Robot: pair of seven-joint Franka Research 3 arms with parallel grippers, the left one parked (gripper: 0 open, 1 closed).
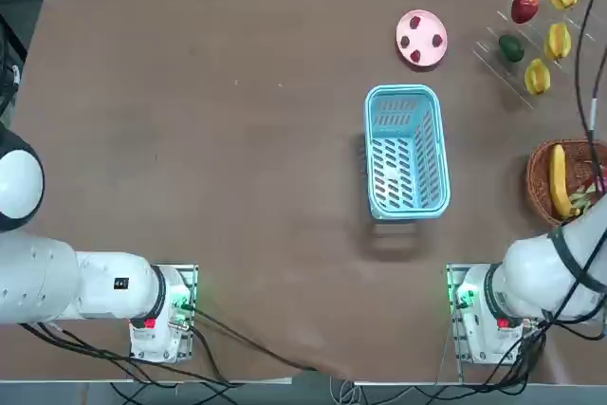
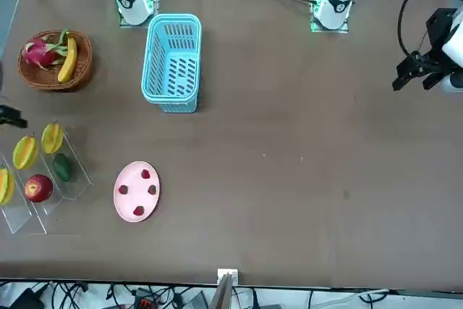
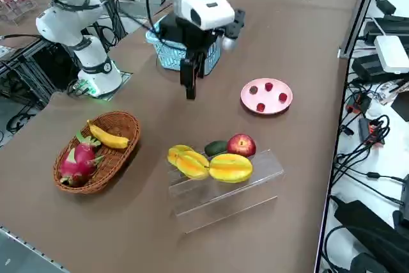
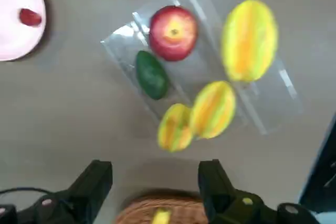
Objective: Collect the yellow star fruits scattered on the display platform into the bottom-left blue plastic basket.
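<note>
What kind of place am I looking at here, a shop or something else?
Probably a robotics lab, not a shop. A white robot arm works over a brown table, cables trail round its edges, and the star fruits sit on a clear display stand.

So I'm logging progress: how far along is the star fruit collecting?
Nothing is done yet: the blue basket holds no fruit, and all three star fruits sit on the clear stand. The right gripper hangs open and empty above the table near the stand. All three pickups remain.
</note>
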